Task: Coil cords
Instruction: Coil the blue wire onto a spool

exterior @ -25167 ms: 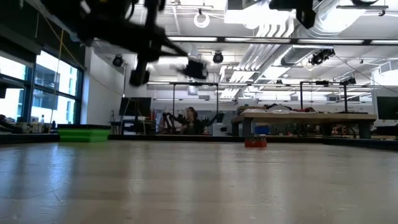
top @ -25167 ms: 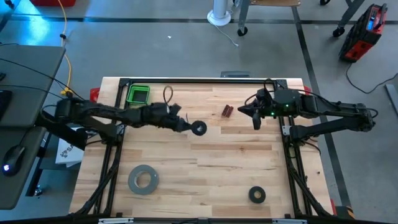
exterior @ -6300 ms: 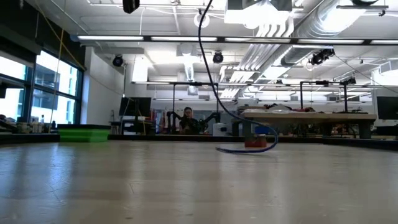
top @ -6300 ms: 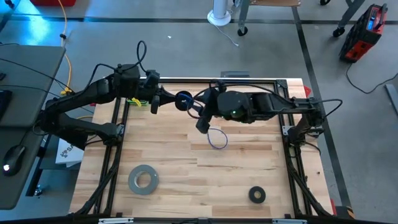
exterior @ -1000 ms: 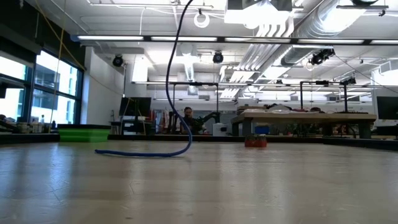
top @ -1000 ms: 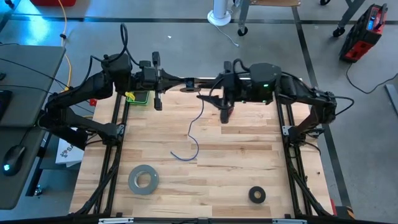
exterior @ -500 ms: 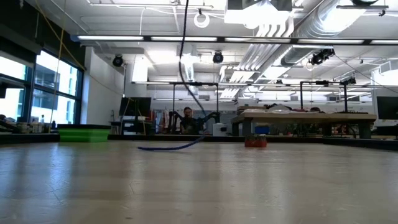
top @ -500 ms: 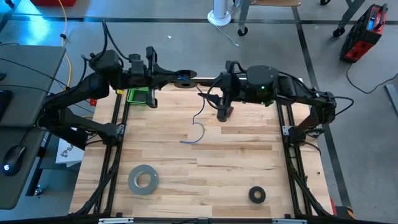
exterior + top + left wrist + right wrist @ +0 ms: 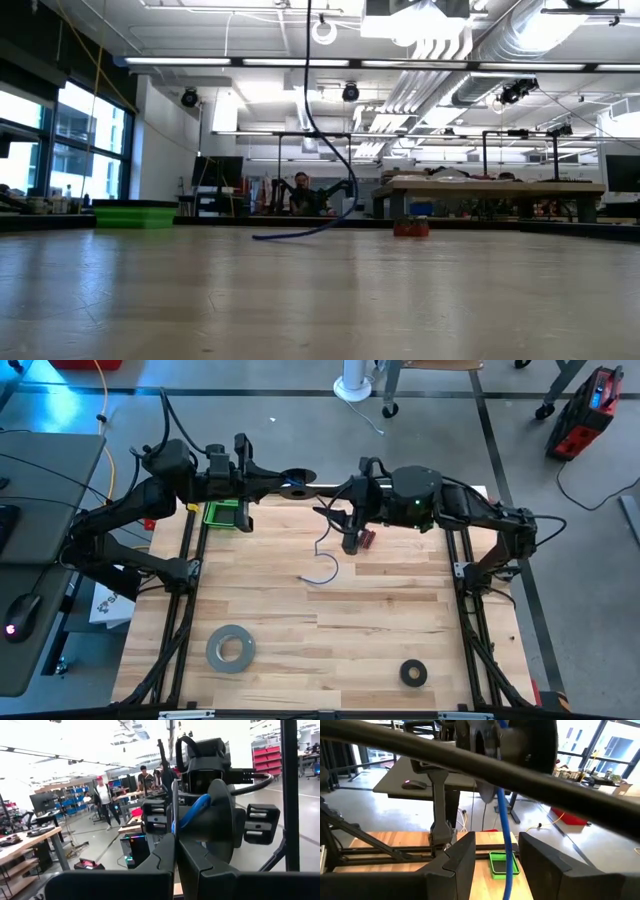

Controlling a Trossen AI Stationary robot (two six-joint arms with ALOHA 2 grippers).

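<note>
High view shows the thin blue cable [image 9: 322, 567] with less slack on the wooden table [image 9: 380, 630] than half a second ago, so winding looks to be progressing. The left gripper [image 9: 296, 484] is clamped on a black spool [image 9: 220, 820] carrying the wound cable at the far edge; the right gripper [image 9: 495, 855], jaws apart, has the strand passing between its fingers.

The table [image 9: 380, 620] is pale, matt wooden planking, the blue cable [image 9: 322, 565] looks smooth and rubbery, the bin [image 9: 222, 514] glossy green plastic.
</note>
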